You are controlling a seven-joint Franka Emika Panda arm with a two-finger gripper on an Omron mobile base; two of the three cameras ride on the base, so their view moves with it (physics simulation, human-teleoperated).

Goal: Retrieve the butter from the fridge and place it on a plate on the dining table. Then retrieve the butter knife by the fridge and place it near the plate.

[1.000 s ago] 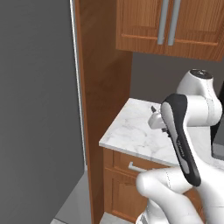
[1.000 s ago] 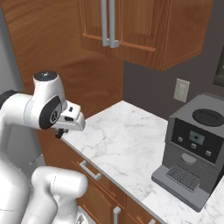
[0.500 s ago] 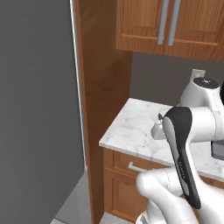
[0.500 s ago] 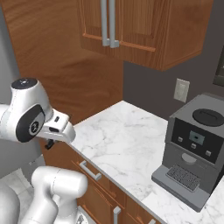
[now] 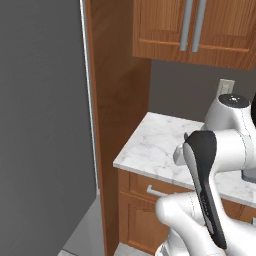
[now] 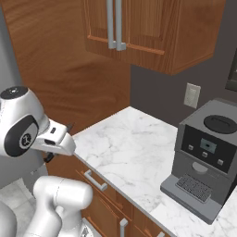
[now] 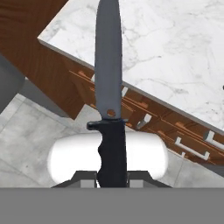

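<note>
**Knife clamped in the claw, off the marble counter's corner**

The gripper [image 7: 112, 181] is pinching the butter knife [image 7: 108, 83] by its black handle, the jaws pressed together on the grip. In the hand view the grey blade is pointing straight up the picture, its tip reaching past the edge of the white marble counter [image 7: 175, 57] and lying over the stone, while the handle and guard are hanging over the grey floor beside the counter. The knife is touching nothing but the claw.

Below the counter's edge, wooden drawers with pale bar handles [image 7: 191, 150] are running across the cabinet front. At the counter's left corner a tall brown wood panel [image 5: 117, 100] is standing, and beyond that panel the flat grey side of the fridge [image 5: 42, 125] is filling the left of the left base view.

In the right base view the arm's hand [image 6: 59, 137] is sitting just off the counter's left corner, level with its top. A grey coffee machine [image 6: 203, 162] is standing on the counter, well apart from that corner, with a wall socket [image 6: 191, 95] above the counter and wooden wall cupboards [image 6: 148, 28] overhead.
</note>
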